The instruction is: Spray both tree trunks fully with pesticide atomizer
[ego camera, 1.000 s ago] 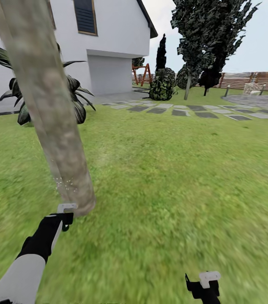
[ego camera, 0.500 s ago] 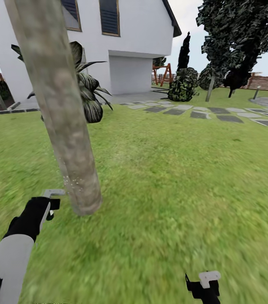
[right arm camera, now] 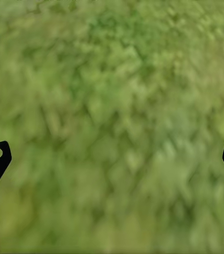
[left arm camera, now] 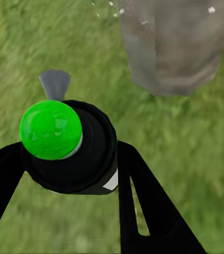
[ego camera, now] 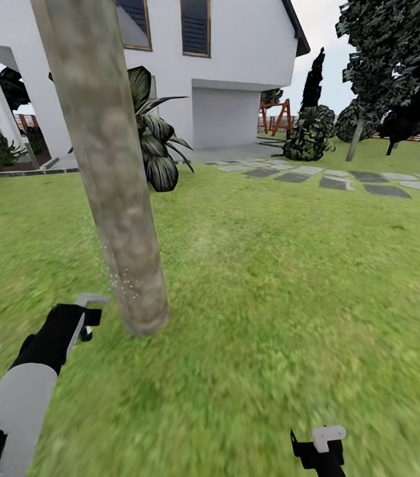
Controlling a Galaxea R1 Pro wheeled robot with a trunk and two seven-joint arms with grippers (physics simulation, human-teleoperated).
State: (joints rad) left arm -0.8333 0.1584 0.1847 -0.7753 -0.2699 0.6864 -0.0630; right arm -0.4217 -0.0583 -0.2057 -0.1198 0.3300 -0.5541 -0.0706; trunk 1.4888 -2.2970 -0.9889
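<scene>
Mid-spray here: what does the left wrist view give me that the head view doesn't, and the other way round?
Left wrist view: the atomizer's green cap on its black body, clamped between the fingers, grey nozzle toward the trunk.

Head view: the right gripper open over the lawn, the white house, stepping stones, the trunk's height.

Both: the tree trunk base, white spray specks on it, the left gripper.

1. The tree trunk, thick mottled grey-tan bark, rises tilted from the lawn, white specks on its lower side.
2. The pesticide atomizer, black with a green cap, points towards the trunk base.
</scene>
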